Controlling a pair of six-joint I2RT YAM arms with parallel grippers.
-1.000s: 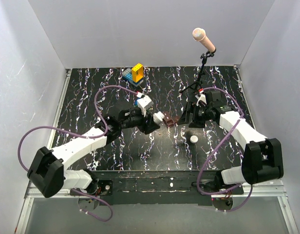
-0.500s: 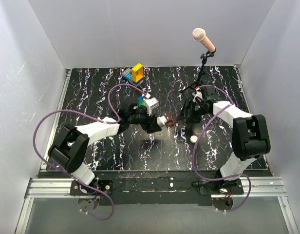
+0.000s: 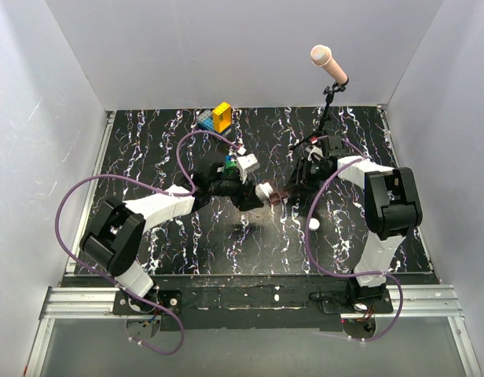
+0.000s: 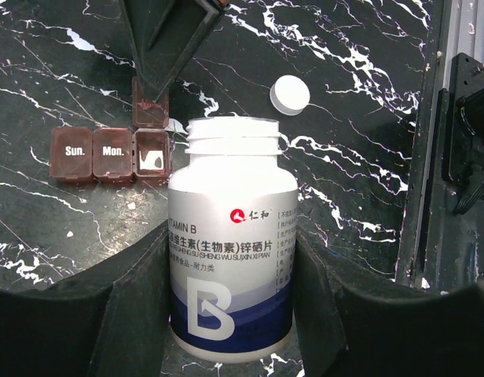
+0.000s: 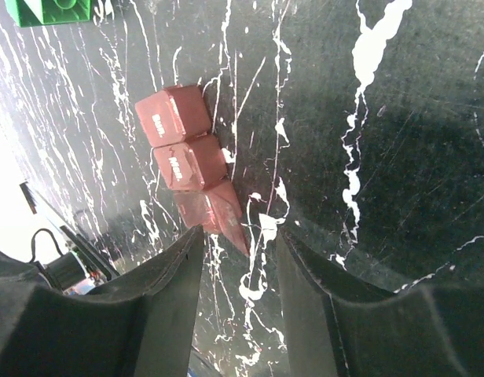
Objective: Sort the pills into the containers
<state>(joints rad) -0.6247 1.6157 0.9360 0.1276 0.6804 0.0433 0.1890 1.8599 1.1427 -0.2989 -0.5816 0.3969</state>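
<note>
Currently clamping an uncapped Vitamin B bottle (image 4: 230,177) in left gripper (image 4: 230,239), mouth just beside the brown pill box (image 4: 93,154) on black marbled table (image 4: 368,165). Straddling the box's raised third lid (image 5: 225,210) with right gripper (image 5: 239,234), jaws parted.

I see small brown rectangular plastic pill box (image 3: 276,197) mid-table, between left gripper (image 3: 256,194) and right gripper (image 3: 299,185). White plastic vitamin bottle (image 4: 232,259) sits in left gripper's jaws, mouth just beside box's open end compartment. Right gripper's fingers (image 5: 148,314) straddle that compartment's raised lid (image 5: 222,216). Round white plastic cap (image 3: 313,225) lies nearer me, right of box. Blue, green and yellow toy blocks (image 3: 214,119) at far edge; black microphone stand (image 3: 327,106) behind right gripper.
</note>
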